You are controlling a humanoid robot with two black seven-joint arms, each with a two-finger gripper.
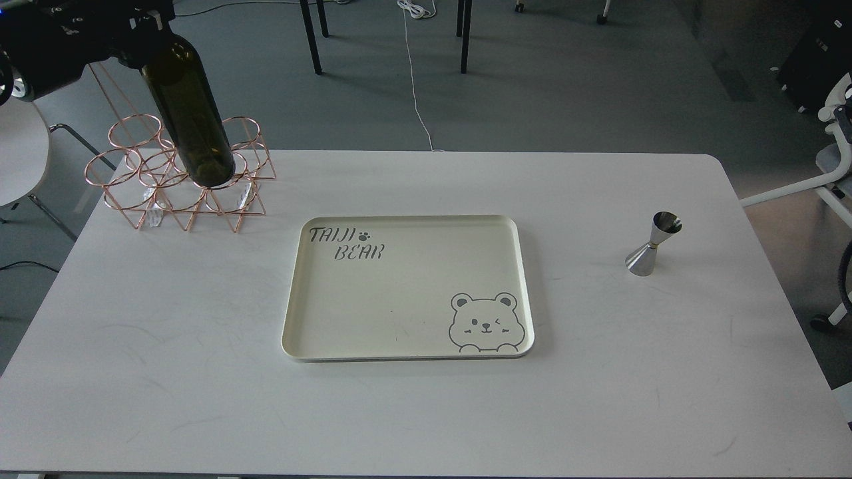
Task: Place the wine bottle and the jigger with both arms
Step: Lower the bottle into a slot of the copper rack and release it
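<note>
The table [200, 399] carries the tray [293, 346]; the wine bottle [190, 113], neck gripped by the left tool [143, 26], hangs tilted at its 10 o'clock.

1. An office or lab-like workroom, not a home: grey carpet floor [566, 86] runs behind the white surface [166, 346].
2. Black furniture legs [310, 36] stand on the carpet, and a white cable [414, 80] trails loose across it.
3. Part of a wheeled white chair [829, 193] shows at the right edge.
</note>
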